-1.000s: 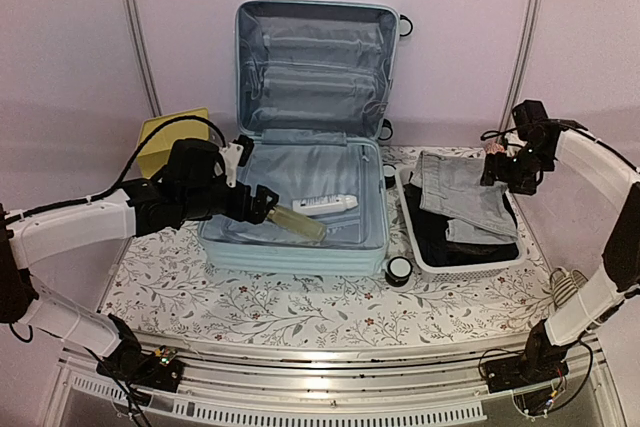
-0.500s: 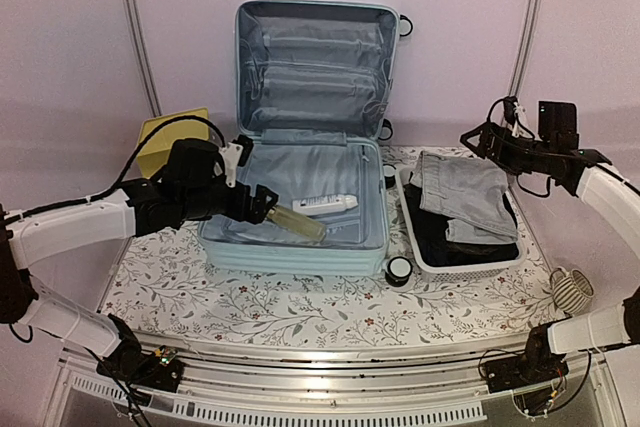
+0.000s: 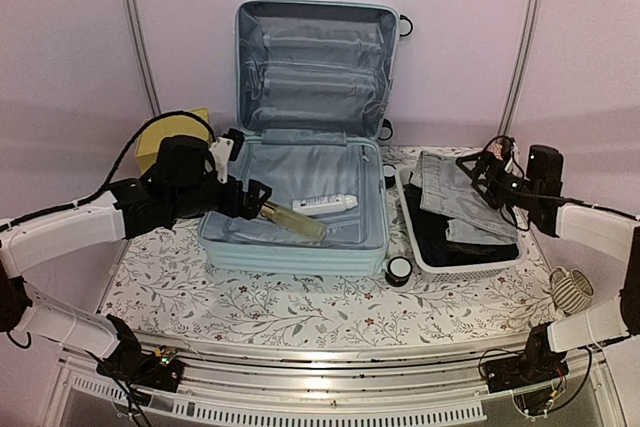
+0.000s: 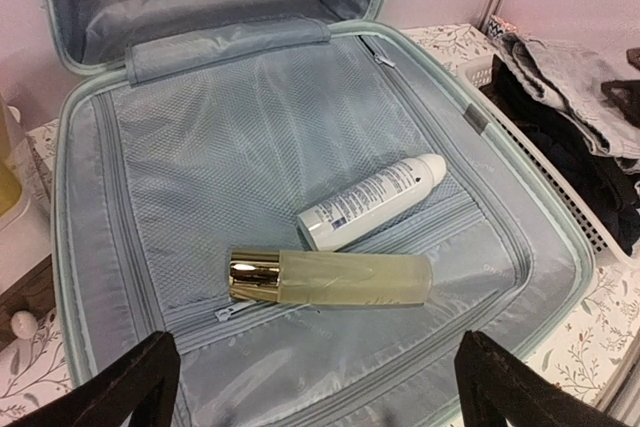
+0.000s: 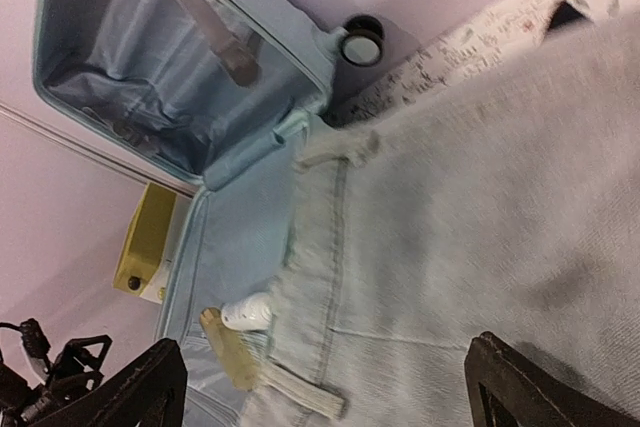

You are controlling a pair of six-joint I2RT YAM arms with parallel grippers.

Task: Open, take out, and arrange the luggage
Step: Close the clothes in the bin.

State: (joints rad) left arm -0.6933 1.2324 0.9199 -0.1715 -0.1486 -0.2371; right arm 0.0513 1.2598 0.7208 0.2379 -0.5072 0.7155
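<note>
The pale mint luggage (image 3: pixel 300 202) lies open on the table with its lid (image 3: pixel 315 62) standing upright against the wall. On its grey lining (image 4: pixel 250 137) lie a frosted yellowish bottle with a gold cap (image 4: pixel 335 279) and a white spray can (image 4: pixel 375 200). My left gripper (image 3: pixel 253 194) hovers open over the suitcase's left front, just short of the bottle, with nothing between its fingers (image 4: pixel 135 387). My right gripper (image 3: pixel 478 169) is open above the folded grey jeans (image 5: pixel 480 207), which rest on dark clothes in the white basket (image 3: pixel 470 265).
A yellow box (image 3: pixel 160 142) stands left of the luggage. A small black round suitcase wheel sticks out between the suitcase front and the basket. A ribbed pale object (image 3: pixel 570 292) lies at the table's right edge. The floral tablecloth (image 3: pixel 300 312) covers the front.
My right arm swung down and inward from beside the basket to just above the jeans, jaws opening wide. The left arm pulled back slightly to the left.
</note>
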